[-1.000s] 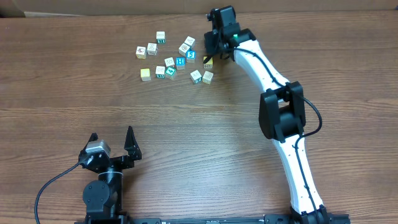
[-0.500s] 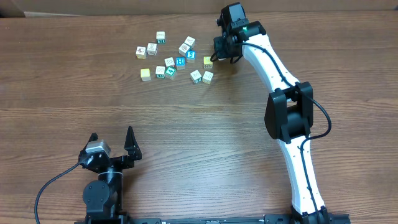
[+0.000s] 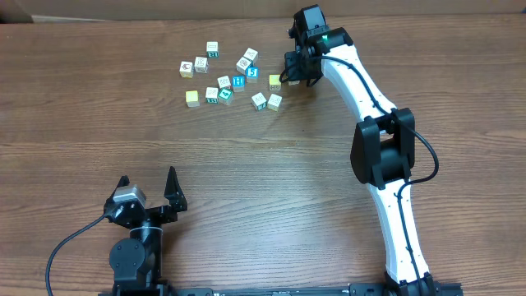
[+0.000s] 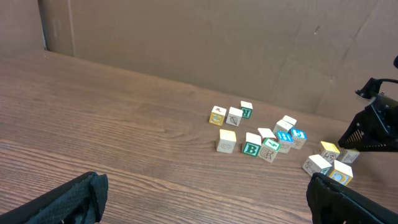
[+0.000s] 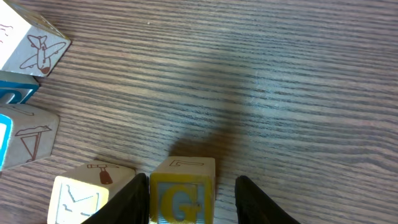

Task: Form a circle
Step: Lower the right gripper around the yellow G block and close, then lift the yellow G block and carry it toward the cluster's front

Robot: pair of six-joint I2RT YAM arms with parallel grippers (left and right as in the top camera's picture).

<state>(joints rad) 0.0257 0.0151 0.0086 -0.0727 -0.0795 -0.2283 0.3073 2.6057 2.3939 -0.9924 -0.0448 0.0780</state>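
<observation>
Wood-grain tabletop (image 3: 123,123) fills every view, with a brown cardboard wall (image 4: 186,37) at its far side. Your right gripper (image 5: 189,186) stands low over the wood, jaws parted around a yellow G cube (image 5: 182,194). One finger (image 5: 134,198) sits right at the cube's side, while a sliver of table shows before the other, so the jaws bracket the cube rather than pinch it.

Just beside that cube, to its left in the wrist view, lies a pale cube with a hammer drawing (image 5: 93,190). Both belong to the circle (image 3: 274,82) — the compact knot of small alphabet cubes right at the gripper's tips. Further out on that same side lie more cubes, an airplane cube (image 5: 34,43) among them, and beyond those the looser scatter of cubes (image 3: 223,81).

Your left gripper (image 3: 148,177) sits well apart from the right one, back by the arm bases — jaws spread wide, nothing between them.
</observation>
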